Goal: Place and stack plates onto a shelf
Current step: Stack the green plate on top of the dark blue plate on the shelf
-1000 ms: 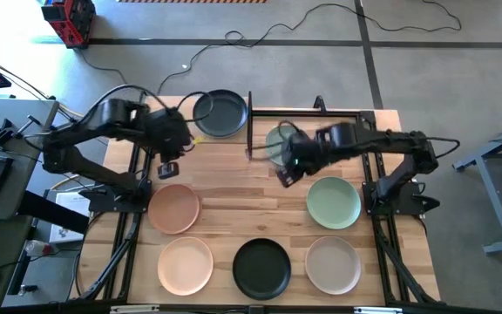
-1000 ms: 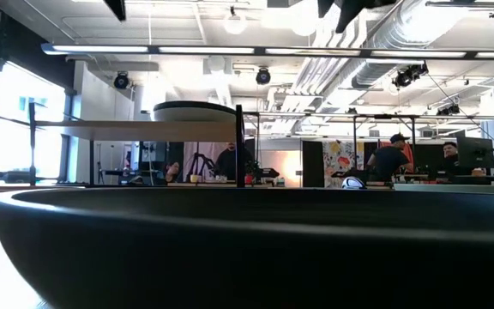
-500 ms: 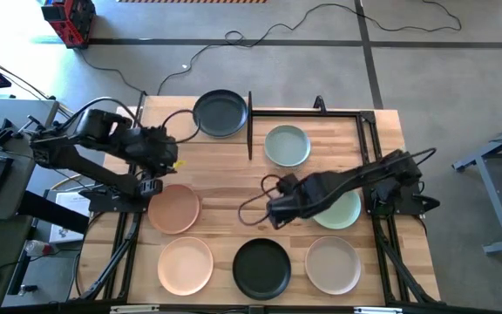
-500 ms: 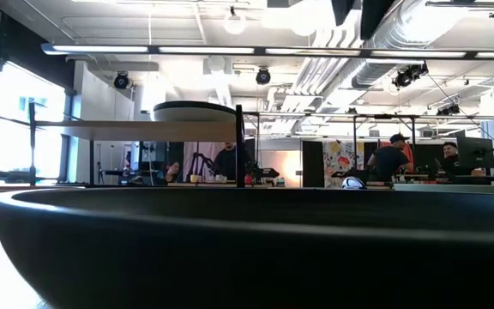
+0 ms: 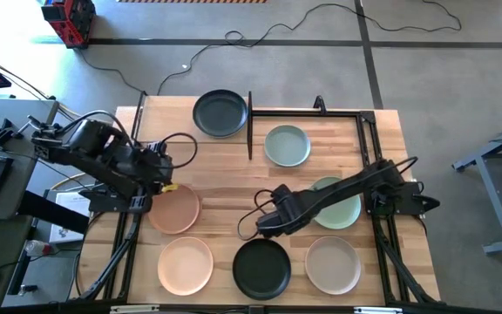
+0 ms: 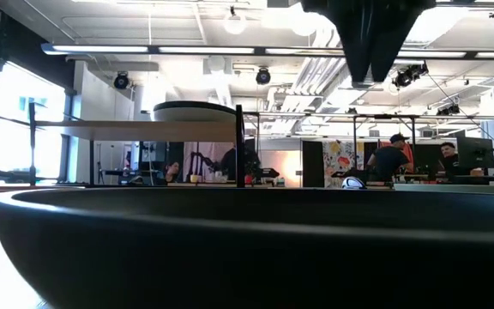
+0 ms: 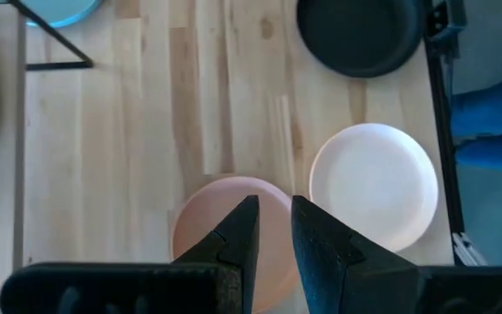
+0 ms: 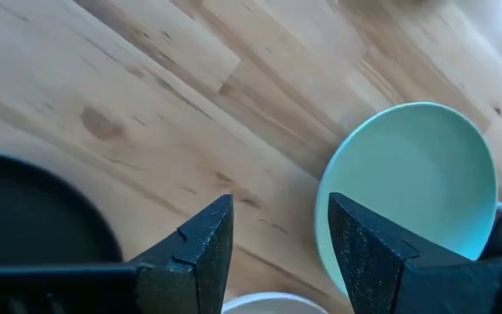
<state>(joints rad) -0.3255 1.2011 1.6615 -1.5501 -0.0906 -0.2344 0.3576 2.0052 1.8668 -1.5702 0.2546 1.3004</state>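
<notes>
Right gripper point(image 5: 264, 225) hangs mid-table, fingers apart and empty, black plate point(image 5: 262, 268) at its 6 o'clock. Left gripper point(image 5: 159, 174), fingers nearly together, holds nothing above the peach-pink plate point(image 5: 175, 209). Dark plate point(image 5: 220, 113) sits on the shelf point(image 5: 248, 126).

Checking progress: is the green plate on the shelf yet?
No, the green plate lies on the table by the right end effector.
</notes>
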